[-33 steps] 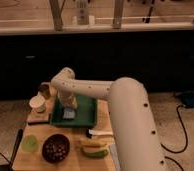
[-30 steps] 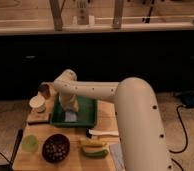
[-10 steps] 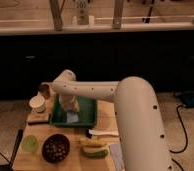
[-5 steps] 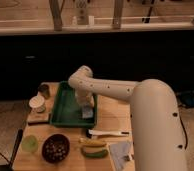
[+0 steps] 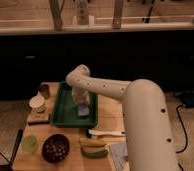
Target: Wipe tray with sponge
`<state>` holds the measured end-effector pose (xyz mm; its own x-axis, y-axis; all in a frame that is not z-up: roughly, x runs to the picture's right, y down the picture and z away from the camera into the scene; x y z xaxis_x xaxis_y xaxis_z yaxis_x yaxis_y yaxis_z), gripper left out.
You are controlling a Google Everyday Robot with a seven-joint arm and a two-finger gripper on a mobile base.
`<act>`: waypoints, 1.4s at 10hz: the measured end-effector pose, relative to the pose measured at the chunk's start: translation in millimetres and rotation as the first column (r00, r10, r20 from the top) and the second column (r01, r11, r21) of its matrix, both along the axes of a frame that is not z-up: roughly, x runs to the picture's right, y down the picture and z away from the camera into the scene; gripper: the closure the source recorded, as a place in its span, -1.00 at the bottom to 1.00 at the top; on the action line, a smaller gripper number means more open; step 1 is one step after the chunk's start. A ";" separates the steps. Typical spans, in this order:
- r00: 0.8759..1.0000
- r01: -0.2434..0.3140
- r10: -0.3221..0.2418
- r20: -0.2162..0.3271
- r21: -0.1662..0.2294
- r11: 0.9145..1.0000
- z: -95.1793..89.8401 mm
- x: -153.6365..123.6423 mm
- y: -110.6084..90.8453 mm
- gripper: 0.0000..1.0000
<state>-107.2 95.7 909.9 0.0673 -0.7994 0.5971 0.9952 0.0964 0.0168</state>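
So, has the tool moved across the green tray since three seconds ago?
Yes. The tool, over the pale blue-grey sponge block, has moved right across the dark green rectangular plastic tray, away from the white cup, to its right side.

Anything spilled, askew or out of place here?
Nothing stands out. The tray lies flat on the table, the sponge sits inside it near one long rim, and the gripper is just above the sponge.
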 end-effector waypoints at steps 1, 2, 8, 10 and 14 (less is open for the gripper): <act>0.999 0.015 -0.015 0.033 -0.007 1.000 -1.4 -31.0 3.8 0.95; 0.998 0.023 -0.022 0.056 -0.016 1.000 -3.8 -53.3 7.7 0.95; 0.998 0.052 -0.051 0.041 -0.040 0.998 -13.1 -69.5 20.3 0.95; 0.998 0.053 -0.053 0.018 -0.042 0.998 -15.1 -34.9 21.8 0.95; 0.998 0.055 -0.057 -0.021 -0.050 0.997 -20.5 10.7 24.7 0.95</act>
<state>-96.5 120.4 889.5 0.0371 -0.7716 0.6351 0.9991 0.0406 -0.0090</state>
